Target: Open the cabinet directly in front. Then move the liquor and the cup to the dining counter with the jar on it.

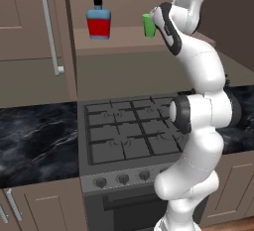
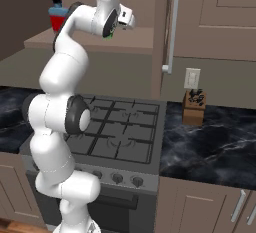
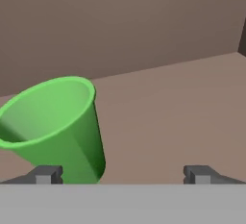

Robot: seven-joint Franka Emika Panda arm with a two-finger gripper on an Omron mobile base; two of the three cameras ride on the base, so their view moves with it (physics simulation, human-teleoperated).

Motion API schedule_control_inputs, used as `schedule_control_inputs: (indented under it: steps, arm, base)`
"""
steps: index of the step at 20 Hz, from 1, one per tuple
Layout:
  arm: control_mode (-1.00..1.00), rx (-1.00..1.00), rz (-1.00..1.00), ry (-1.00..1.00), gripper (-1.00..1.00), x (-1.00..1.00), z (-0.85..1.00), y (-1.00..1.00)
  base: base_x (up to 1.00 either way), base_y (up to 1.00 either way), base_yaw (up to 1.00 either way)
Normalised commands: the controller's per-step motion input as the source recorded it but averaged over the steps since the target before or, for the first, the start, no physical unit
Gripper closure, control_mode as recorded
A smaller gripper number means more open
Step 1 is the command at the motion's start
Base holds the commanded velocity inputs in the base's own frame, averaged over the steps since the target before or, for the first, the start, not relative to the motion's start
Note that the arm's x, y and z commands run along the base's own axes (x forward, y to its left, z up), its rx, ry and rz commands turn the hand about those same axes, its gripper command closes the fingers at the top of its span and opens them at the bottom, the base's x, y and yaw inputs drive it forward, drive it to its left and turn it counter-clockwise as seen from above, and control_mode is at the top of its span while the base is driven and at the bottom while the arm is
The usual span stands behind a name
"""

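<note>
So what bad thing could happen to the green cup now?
The open gripper is not centred on the cup: the cup sits by one fingertip, so closing now might tip it or push it along the cabinet shelf. A sideways shove could also send it toward the liquor.

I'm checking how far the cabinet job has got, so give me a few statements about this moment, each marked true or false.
1. The cabinet stands open, its shelf on show. True.
2. The liquor is already on the dining counter. False: it stands on the cabinet shelf, above the stove.
3. The hand is open, with the cup near one finger. True.
4. The cup is blue. False: it is bright green.
5. The hand has the cup lifted off the shelf. False: the fingers stand wide apart and the cup sits on the shelf.
6. A knife block stands on the worktop beside the stove. True.
</note>
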Motion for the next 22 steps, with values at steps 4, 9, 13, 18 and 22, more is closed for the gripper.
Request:
schedule_control_inputs:
  steps: [4, 9, 13, 18, 22]
  arm:
    - [-1.00, 0.09, 0.00, -0.02, -1.00, 0.00, 0.46, -0.10]
    - [-1.00, 0.04, 0.00, -0.15, -1.00, -0.01, 0.46, -0.06]
    - [-1.00, 0.00, 0.00, -0.02, -1.00, 0.00, 0.00, 0.00]
    - [-1.00, 0.00, 0.00, 0.00, -1.00, 0.13, 0.00, 0.00]
    - [-1.00, 0.00, 0.00, 0.00, -1.00, 0.23, 0.00, 0.00]
  base:
    - [0.00, 0.00, 0.00]
    - [0.00, 0.00, 0.00]
    - [0.00, 0.00, 0.00]
    - [0.00, 0.00, 0.00]
    - [0.00, 0.00, 0.00]
